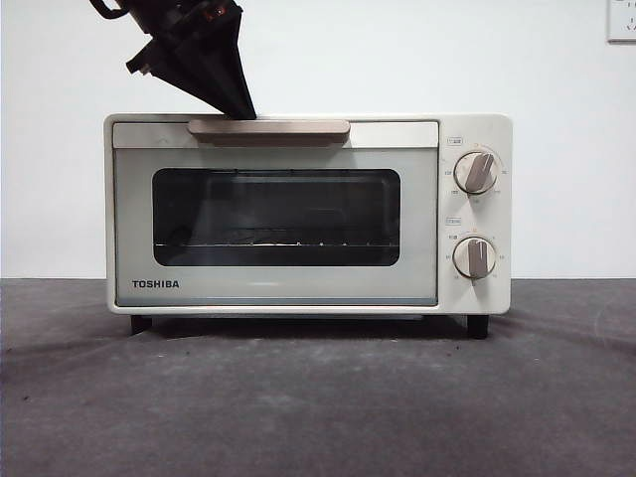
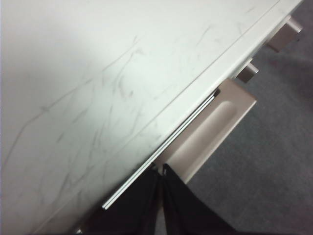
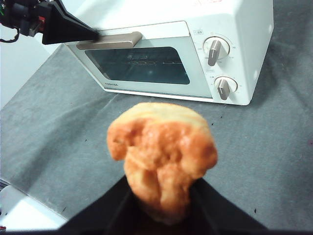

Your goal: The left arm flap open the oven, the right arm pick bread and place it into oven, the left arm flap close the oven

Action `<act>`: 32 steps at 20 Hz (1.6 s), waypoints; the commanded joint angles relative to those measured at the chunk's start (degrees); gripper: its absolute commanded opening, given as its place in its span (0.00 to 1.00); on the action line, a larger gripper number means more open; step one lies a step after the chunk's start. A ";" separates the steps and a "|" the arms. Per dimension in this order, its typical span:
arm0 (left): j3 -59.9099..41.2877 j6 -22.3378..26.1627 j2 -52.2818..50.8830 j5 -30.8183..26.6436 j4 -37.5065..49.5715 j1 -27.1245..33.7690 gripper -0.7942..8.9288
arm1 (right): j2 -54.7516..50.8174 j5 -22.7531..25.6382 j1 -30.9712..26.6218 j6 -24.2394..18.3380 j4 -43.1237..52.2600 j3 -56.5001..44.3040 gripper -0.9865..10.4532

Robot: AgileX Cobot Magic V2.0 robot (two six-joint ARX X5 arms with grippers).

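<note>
left gripper (image 1: pixel 238 107): jaws pressed together, tip touching the handle (image 1: pixel 268 128) | oven (image 1: pixel 308 214): door sitting closed | right gripper (image 3: pixel 164 203): clamping the bread (image 3: pixel 162 152), hovering above the table (image 3: pixel 264 161)

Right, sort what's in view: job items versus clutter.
Job: cream-white boxy Toshiba toaster oven, door shut; its pinkish-beige bar handle; lumpy golden-orange bread roll; left end effector at the handle; right end effector gripping the roll.

Lying about: white wall socket.
</note>
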 commanded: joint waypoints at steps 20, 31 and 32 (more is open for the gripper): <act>-0.44 -0.50 1.16 -7.17 -11.52 -5.84 0.10 | 0.07 -0.04 0.20 0.37 0.13 0.92 0.18; -3.06 -3.15 0.17 -7.45 -11.21 -9.20 0.10 | 0.07 -0.02 0.20 0.13 -1.38 0.92 0.18; -4.57 -3.54 -0.81 -7.45 -10.16 -9.44 0.10 | 0.07 -0.02 0.20 0.13 -1.36 0.92 0.18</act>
